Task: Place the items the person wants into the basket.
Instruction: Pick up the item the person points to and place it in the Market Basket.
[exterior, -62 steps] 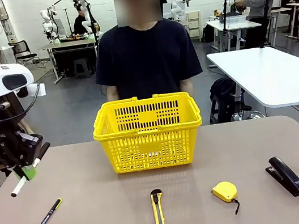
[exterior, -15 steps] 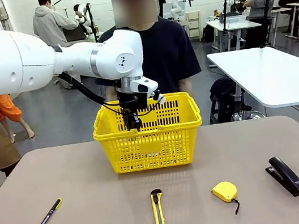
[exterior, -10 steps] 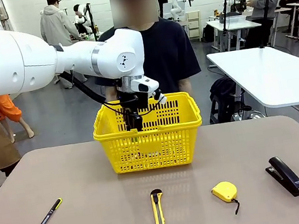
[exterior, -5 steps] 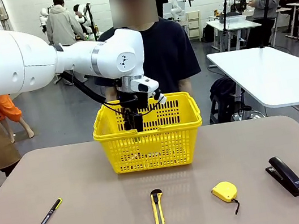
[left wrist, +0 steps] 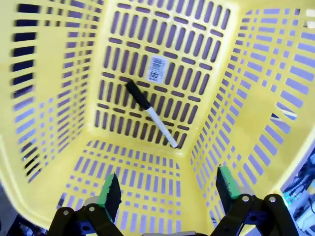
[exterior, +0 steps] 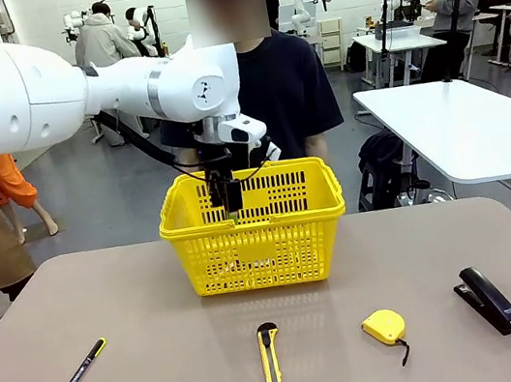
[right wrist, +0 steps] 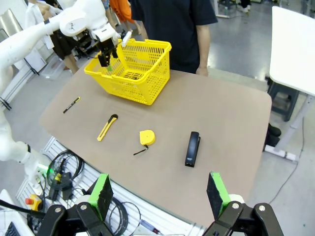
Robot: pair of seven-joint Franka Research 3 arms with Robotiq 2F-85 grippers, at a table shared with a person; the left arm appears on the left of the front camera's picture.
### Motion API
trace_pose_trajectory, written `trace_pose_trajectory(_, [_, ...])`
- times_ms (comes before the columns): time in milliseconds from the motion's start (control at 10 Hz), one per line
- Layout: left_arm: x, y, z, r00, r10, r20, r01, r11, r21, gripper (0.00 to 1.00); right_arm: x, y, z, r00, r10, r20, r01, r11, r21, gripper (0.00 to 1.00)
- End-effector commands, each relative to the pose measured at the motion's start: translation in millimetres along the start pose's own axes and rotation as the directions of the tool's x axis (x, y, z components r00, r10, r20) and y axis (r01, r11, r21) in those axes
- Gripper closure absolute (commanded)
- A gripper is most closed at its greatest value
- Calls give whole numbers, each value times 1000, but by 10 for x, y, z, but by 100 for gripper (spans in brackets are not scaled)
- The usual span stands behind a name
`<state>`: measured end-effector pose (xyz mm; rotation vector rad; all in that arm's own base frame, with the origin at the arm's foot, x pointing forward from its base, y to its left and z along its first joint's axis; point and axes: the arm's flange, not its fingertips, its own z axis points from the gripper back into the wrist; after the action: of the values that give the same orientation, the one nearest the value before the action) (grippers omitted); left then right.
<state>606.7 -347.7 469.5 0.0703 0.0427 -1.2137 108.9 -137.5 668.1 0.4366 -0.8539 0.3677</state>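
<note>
Nearest: right gripper (right wrist: pixel 160 191) is hanging high on the robot's side of the basket (exterior: pixel 254 227), well clear of it, jaws spread wide and gripping nothing.

Count on the table (exterior: pixel 155 296): four loose tools, one of each, sitting in a rough row on the near side of the basket.
- The knife (exterior: pixel 271 359) is lying straight in front of it.
- The tape measure (exterior: pixel 384 327) is sitting in front and a bit right.
- The stapler (exterior: pixel 490 299) is lying far right of it.
- The pen (exterior: pixel 80 371) is lying far left of it.

None are touching each other. A bare strip of table is running between that row and the basket, and both flanks of the basket are lying open too. Of the four, the stapler is sitting closest to the table's right edge.

One basket with one marker (left wrist: pixel 150 113) inside, lying diagonally on the floor. Its black cap end is sitting just beside a white barcode sticker (left wrist: pixel 157 68), digits too small to read.

Above it, left gripper (left wrist: pixel 168 186) is hovering over the basket's left half at about rim height. Its jaws are released and wide, with the marker lying apart below.

One person (exterior: pixel 254 93) is standing just behind the basket.
</note>
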Motion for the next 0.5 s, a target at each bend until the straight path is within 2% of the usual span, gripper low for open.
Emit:
trace_pose_trajectory(0, [-124,-19,223,998,28,54,-30,999,41,0,-30,52,73,1000,8,9,-8,1000,1,0])
trace_pose_trajectory(200, [-372,-221,598,987,47,154,-61,994,85,0,-30,52,73,1000,8,9,-8,1000,1,0])
trace_pose_trajectory(400, [-579,-398,796,984,84,155,-94,994,56,0,-30,52,73,1000,8,9,-8,1000,1,0])
